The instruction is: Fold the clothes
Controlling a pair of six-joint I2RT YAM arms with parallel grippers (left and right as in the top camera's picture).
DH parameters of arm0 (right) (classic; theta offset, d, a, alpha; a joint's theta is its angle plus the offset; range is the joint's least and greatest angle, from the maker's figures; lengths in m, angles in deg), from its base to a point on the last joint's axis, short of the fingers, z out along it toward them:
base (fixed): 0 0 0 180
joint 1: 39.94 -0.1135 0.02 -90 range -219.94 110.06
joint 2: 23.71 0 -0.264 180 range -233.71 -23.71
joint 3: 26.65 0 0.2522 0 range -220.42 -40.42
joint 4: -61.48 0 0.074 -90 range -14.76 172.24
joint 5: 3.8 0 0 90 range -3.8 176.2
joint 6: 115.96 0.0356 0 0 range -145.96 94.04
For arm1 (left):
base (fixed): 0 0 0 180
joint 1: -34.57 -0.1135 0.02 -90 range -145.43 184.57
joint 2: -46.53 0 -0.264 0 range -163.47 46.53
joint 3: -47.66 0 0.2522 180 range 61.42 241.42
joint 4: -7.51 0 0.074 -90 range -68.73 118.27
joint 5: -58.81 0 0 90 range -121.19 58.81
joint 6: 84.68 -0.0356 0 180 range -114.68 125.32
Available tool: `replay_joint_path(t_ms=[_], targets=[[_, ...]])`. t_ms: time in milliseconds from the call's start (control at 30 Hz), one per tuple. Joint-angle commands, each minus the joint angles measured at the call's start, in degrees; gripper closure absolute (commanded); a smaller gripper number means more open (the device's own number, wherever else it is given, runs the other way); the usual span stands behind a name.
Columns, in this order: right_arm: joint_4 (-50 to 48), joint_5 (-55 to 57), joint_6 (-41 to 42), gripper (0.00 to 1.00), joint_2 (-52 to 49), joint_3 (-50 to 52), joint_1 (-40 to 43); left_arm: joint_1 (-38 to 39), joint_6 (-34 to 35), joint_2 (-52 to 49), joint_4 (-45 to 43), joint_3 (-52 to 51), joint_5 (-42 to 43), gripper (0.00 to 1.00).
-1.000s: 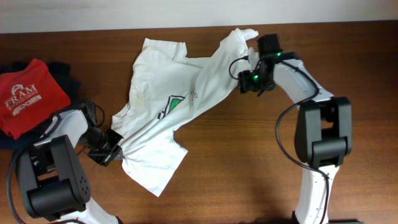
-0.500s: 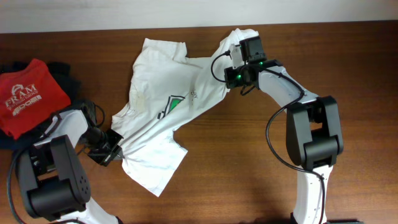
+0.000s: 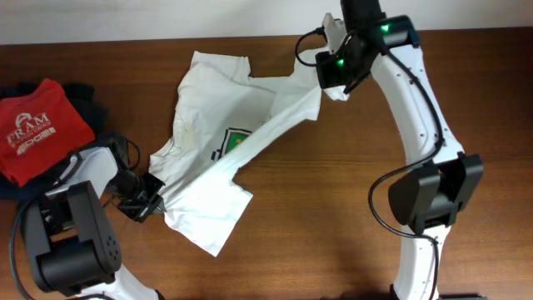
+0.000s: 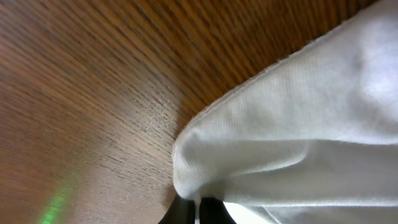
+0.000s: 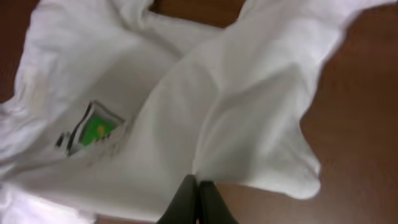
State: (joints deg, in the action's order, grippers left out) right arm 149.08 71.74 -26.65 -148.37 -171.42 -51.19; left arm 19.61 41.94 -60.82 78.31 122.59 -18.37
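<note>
Overhead: T-shirt (image 3: 208, 125) in left gripper (image 3: 151, 192), right gripper (image 3: 330, 81)

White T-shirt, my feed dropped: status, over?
Left gripper shut on white T-shirt corner. Right gripper shut on its far edge. Red shirt off left, not interfering.

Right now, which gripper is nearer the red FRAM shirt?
Left. The left gripper grips the T-shirt just right of the red shirt; the right gripper grips it far across.

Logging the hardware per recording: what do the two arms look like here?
Both arms match: the left arm and right arm have smooth white links joined by blocky black joint housings. Thin black cables loop alongside. Green lights glow on the right wrist; the jaws are dark.
</note>
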Motion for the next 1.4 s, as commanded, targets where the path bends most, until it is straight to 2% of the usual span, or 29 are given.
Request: replay_joint_path(t_ms=[0,100,167,233,300,433,467,500,533,567,600,733,767,833,867,1033,1167,1367], targets=[[4.98,1.64,-1.51,0.96,1.16,-1.70,0.57,-0.42,-0.68,-0.57,-1.05,-0.70,-2.54,1.00],[11.93,4.96,-3.39,0.96,1.16,-1.70,0.57,-0.42,-0.70,-0.57,-1.03,-0.70,-2.56,1.00],[18.36,12.33,-3.41,0.96,1.16,-1.66,0.96,-0.39,-0.70,-0.57,-1.05,-0.70,-2.54,1.00],[20.52,19.93,-3.63,0.96,1.14,-1.66,1.70,-0.42,-0.68,-0.57,-1.05,-0.70,-2.56,1.00],[17.14,22.82,-3.67,0.96,1.05,-1.66,2.75,-0.42,-0.68,-0.57,-1.05,-0.70,-2.56,1.00],[-3.50,17.09,-9.84,0.96,-2.19,-1.16,5.35,-0.42,-0.70,-0.57,-1.05,-0.70,-2.54,1.00],[-7.04,15.21,-9.84,0.88,-3.54,-1.14,5.40,-0.42,-0.70,-0.57,-1.05,-0.70,-2.56,1.00],[-9.22,13.35,-9.84,0.75,-4.74,-1.11,5.38,-0.39,-0.68,-0.57,-1.03,-0.70,-2.54,1.00],[-10.75,11.39,-9.81,0.54,-6.32,-1.11,5.27,-0.39,-0.70,-0.57,-1.03,-0.70,-2.54,1.00],[-11.26,10.51,-9.79,0.22,-7.78,-1.11,5.16,-0.39,-0.70,-0.57,-1.03,-0.70,-2.54,1.00],[-10.80,10.58,-9.73,0.10,-9.62,-1.11,5.05,-0.39,-0.70,-0.57,-1.03,-0.70,-2.54,1.00],[-5.95,10.56,-5.88,0.10,-10.80,-1.05,5.33,-0.39,-0.70,-0.57,-1.05,-0.70,-2.54,1.00],[-4.76,10.27,-5.88,0.13,-10.80,-1.07,5.33,-0.39,-0.68,-0.57,-1.07,-0.70,-2.54,1.00],[-2.21,7.78,-5.90,0.39,-10.82,-0.59,5.27,-0.42,-0.68,-0.57,-1.07,-0.70,-2.56,1.00],[-2.08,5.05,-5.90,0.44,-10.82,0.04,5.27,-0.42,-0.68,-0.57,-1.09,-0.70,-2.56,1.00],[-5.33,3.89,-0.52,0.45,-10.84,7.04,5.27,-0.39,-0.68,-0.57,-1.09,-0.70,-2.56,1.00],[-12.20,0.59,2.71,0.46,-10.84,14.16,5.29,-0.42,-0.68,-0.57,-1.29,-0.70,-2.56,1.00],[-20.55,-0.37,6.23,0.54,-10.84,17.99,5.27,-0.39,-0.68,-0.57,-1.31,-0.70,-2.54,1.00]])
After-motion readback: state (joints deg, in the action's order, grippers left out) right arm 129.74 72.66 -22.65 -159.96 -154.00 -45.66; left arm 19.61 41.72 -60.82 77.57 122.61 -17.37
